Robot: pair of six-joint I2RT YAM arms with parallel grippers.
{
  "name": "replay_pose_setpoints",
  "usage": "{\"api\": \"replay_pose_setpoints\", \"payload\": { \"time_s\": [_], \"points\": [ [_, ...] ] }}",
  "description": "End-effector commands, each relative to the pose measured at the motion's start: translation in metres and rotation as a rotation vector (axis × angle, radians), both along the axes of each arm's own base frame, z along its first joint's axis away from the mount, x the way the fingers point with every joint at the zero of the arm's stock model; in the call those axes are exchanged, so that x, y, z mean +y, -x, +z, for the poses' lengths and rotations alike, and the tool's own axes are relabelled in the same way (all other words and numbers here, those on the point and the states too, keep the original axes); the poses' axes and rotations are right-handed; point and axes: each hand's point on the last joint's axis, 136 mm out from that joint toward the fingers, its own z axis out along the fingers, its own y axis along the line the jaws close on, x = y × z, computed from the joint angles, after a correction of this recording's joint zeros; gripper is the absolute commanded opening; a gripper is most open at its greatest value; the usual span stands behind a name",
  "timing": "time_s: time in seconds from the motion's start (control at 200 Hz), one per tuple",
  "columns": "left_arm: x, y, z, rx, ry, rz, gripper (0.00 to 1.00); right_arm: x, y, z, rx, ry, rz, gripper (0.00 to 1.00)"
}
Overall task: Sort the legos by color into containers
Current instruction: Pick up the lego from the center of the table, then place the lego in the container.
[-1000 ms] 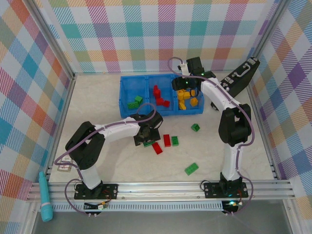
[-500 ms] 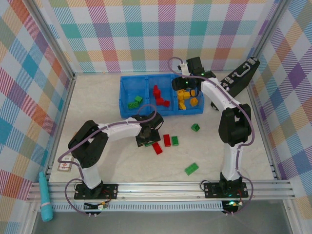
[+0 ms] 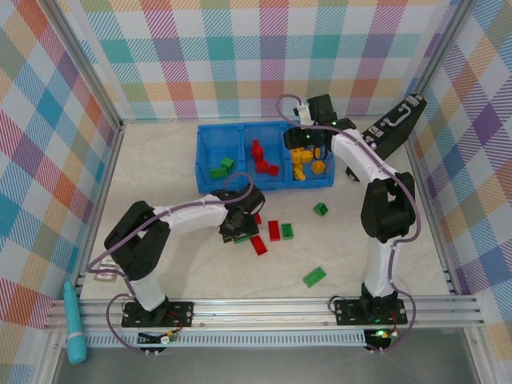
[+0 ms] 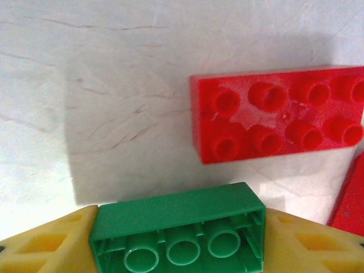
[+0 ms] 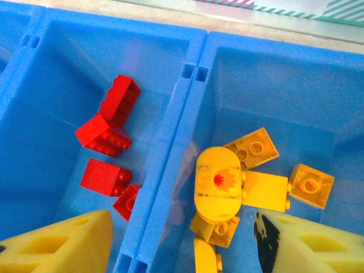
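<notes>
here the green lego (image 4: 177, 227) sits pinched between the left jaws.

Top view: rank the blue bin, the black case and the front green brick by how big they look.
1. blue bin, clearly the largest
2. black case
3. green brick, by far the smallest
</notes>
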Motion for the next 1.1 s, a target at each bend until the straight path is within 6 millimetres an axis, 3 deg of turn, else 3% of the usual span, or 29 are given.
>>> {"api": "replay_pose_setpoints", "payload": {
  "time_s": [0.0, 0.175, 0.275, 0.55, 0.695, 0.845, 1.095],
  "points": [
    [0.013, -0.01, 0.044, -0.068, -0.02, -0.036, 0.62, -0.008, 0.007, 0.025, -0.048, -0.028, -0.032, 0.67],
    [0.033, -0.06, 0.101, -0.22, 0.012, -0.024, 0.62, -0.012, 0.035, 0.023, -0.006, -0.066, -0.052, 0.67],
    [0.044, -0.091, 0.129, -0.306, 0.021, -0.023, 0.63, -0.012, 0.059, 0.009, 0.05, -0.064, -0.049, 0.67],
    [0.071, -0.169, 0.169, -0.441, -0.006, -0.053, 0.64, 0.0, 0.144, -0.034, 0.225, -0.044, -0.037, 0.67],
    [0.084, -0.203, 0.166, -0.473, -0.025, -0.033, 0.64, 0.02, 0.197, -0.047, 0.317, -0.027, 0.013, 0.67],
    [0.086, -0.227, 0.145, -0.457, -0.033, -0.026, 0.64, 0.032, 0.234, -0.06, 0.396, -0.035, 0.011, 0.67],
    [0.09, -0.244, 0.12, -0.423, -0.045, -0.02, 0.68, 0.033, 0.262, -0.086, 0.473, 0.0, -0.031, 0.67]
  ]
}}
